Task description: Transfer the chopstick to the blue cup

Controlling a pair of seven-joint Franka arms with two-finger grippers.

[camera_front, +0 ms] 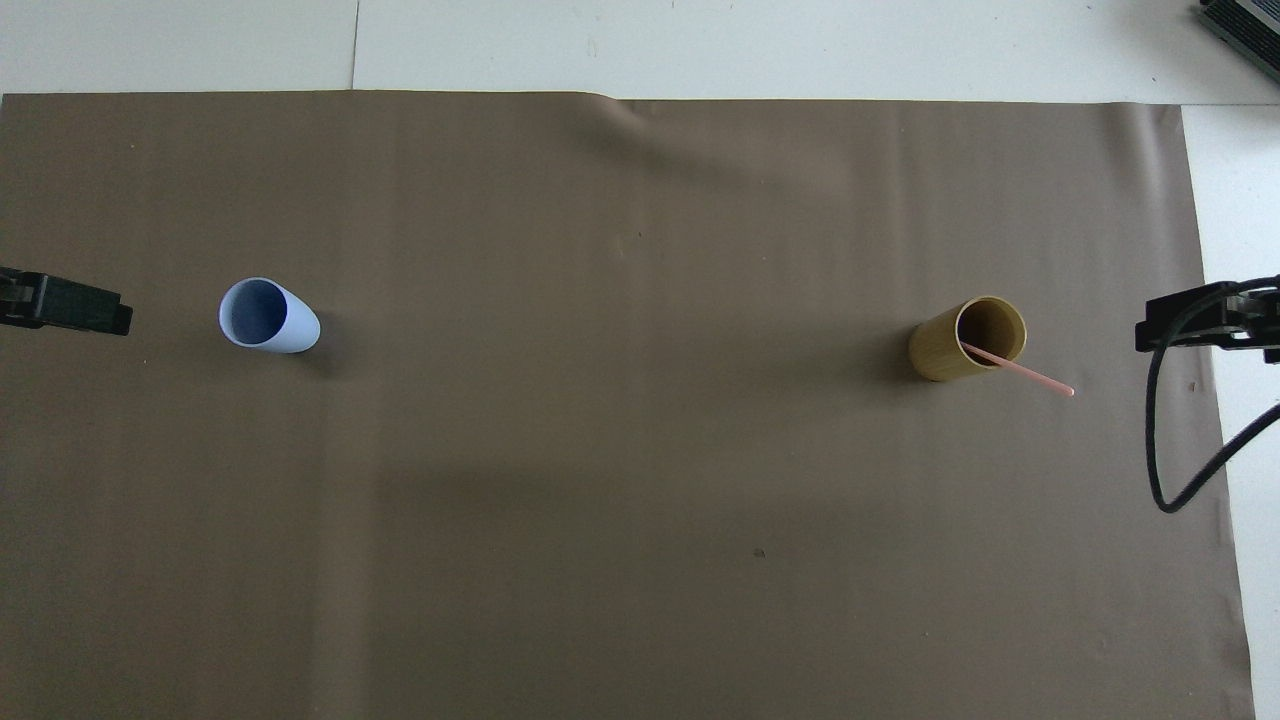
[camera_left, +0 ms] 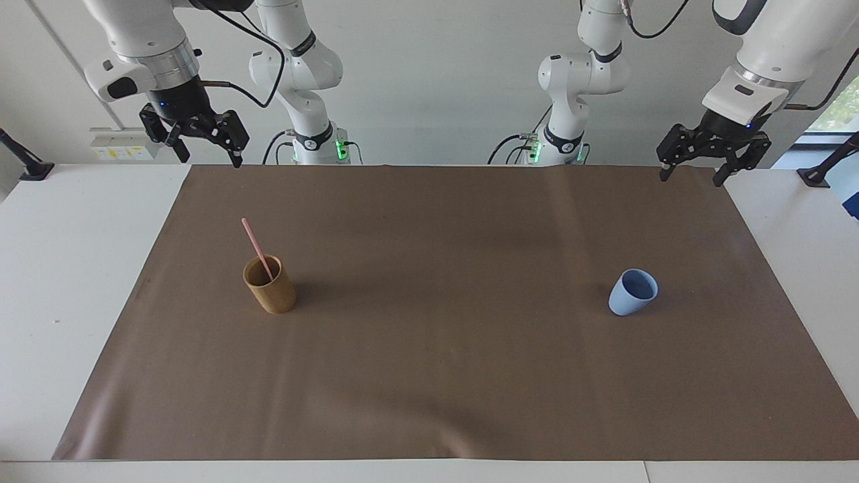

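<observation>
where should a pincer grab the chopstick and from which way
Probably the bare upper part of the chopstick, above the rim of the tan cup it leans in; the lower end is down inside. Come from above, fingers closing across the thin shaft. The right pincer, open over the mat's edge at that end of the table, looks better placed than the left pincer.

White table [camera_left: 74,282] under a brown mat [camera_left: 443,376], plain pale wall [camera_left: 436,80] (window [camera_left: 835,111] at one edge)
</observation>
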